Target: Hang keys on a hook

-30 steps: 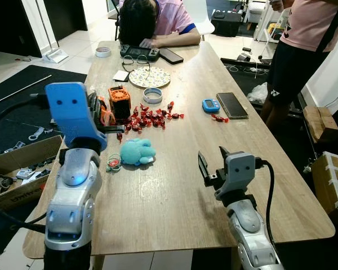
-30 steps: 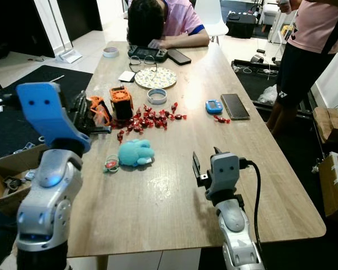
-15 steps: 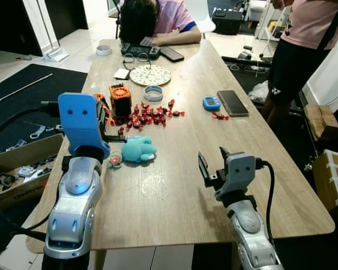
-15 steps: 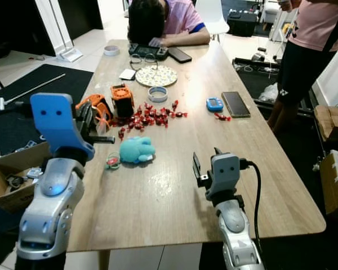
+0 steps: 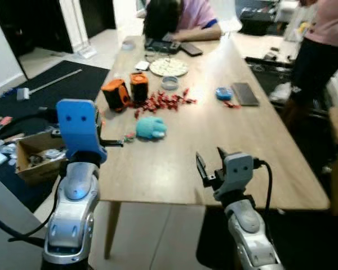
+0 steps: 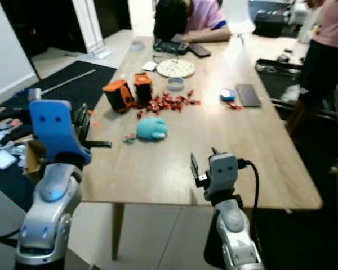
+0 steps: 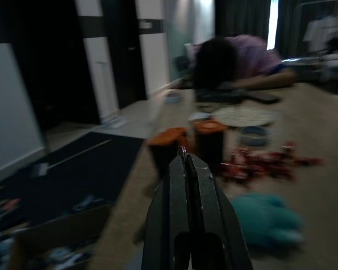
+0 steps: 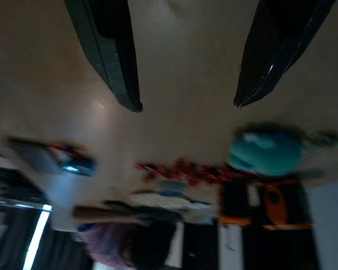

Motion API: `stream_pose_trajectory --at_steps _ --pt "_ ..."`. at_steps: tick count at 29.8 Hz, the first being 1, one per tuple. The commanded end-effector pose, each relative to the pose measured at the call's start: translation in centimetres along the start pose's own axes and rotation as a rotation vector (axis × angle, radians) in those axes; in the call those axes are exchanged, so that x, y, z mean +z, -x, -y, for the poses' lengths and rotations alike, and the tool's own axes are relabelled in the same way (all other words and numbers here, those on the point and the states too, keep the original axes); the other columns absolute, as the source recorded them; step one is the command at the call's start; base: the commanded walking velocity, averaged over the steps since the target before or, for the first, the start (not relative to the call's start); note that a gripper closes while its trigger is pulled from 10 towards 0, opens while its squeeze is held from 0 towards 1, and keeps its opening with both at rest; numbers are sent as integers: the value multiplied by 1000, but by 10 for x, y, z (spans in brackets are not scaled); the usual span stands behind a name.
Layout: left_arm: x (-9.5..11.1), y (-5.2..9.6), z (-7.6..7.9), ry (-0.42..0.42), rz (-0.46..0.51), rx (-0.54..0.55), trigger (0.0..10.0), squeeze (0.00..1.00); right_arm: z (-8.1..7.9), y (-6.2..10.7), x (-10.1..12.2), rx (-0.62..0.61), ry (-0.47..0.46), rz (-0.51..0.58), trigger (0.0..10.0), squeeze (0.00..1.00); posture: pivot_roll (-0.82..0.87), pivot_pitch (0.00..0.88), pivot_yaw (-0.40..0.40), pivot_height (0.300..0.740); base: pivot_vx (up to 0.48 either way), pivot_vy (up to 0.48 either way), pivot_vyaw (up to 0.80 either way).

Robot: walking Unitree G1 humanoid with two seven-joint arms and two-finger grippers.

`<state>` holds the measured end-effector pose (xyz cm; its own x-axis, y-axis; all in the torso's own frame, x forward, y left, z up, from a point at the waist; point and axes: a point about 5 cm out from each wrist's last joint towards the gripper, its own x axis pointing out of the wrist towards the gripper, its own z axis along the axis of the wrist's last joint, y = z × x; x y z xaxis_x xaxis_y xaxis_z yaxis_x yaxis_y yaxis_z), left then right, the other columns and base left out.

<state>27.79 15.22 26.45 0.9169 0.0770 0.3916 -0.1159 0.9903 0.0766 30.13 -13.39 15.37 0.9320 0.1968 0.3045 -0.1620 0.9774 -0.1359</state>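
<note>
Wooden table (image 5: 225,140), keys (image 5: 128,137) just beyond pressed-together left tool (image 5: 119,144)

Both eye views are blurred; the small thing (image 5: 128,137) by the teal toy (image 5: 151,127) (keys, possibly) is unreadable.

A long wooden desk (image 5: 225,163) runs toward twelve o'clock. Near its middle lies a teal plush toy (image 5: 151,127), a small key bunch (image 5: 128,136) just beside it at nine o'clock. Beyond sit red candies (image 5: 166,100), two orange boxes (image 5: 127,91), a tape roll (image 5: 169,82) and a patterned plate (image 5: 168,67). At two o'clock lie a blue gadget (image 5: 223,93) and a dark phone (image 5: 245,93).
</note>
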Motion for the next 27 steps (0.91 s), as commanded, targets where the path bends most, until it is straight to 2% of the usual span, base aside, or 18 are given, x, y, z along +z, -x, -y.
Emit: stream_pose_trajectory --at_steps 1,18,27 --pt "-3 2 -4 -20 -6 12 10000 0 -5 3 -5 9 -8 -18 10000 0 126 151 -20 740 -480 0 0" --pt "-5 2 -4 -25 -9 13 10000 0 -8 3 -6 20 -11 -20 10000 0 130 146 -19 740 -476 0 0" --pt "-6 2 -3 -20 -11 6 10000 0 -8 3 -6 17 -30 -19 10000 0 132 150 -17 740 -61 0 0"
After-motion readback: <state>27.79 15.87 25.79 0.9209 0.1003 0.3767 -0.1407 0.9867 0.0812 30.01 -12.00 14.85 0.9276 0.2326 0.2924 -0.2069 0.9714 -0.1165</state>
